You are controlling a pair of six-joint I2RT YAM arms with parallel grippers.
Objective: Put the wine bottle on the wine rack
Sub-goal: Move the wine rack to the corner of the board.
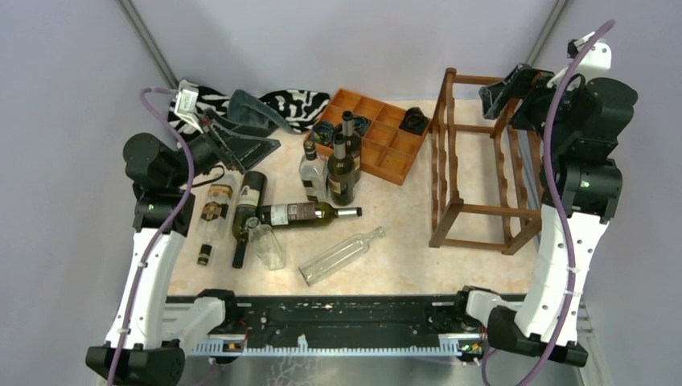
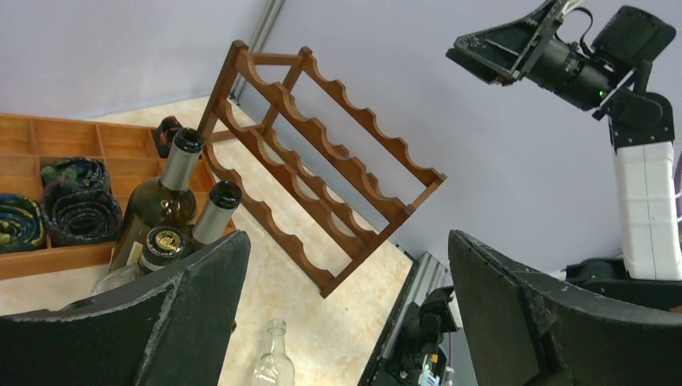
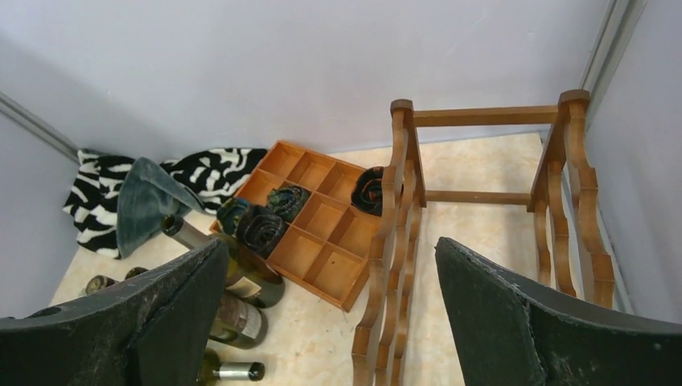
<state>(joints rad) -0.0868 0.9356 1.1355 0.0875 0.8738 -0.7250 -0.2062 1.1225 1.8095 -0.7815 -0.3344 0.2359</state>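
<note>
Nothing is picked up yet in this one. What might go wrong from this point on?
1. The lying bottles on the left are packed together, some touching. Lifting one may set its neighbours rolling.
2. Three upright bottles stand close together beside the tray. A sweeping arm might topple them.
3. The wine rack is an open frame, so a bottle pushed in hard could shift it.

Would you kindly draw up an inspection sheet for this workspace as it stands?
Surface: beige marbled tabletop, crowded at left.
Job's things: wine rack upright at right, no bottle on it; wine bottles at left, three standing, others lying.
Clutter: orange compartment tray holding rolled ties; zebra-print cloth.
Pincers: left pincer and right pincer open, holding nothing.
Cables: purple cable along each arm.
Surroundings: grey walls.
</note>
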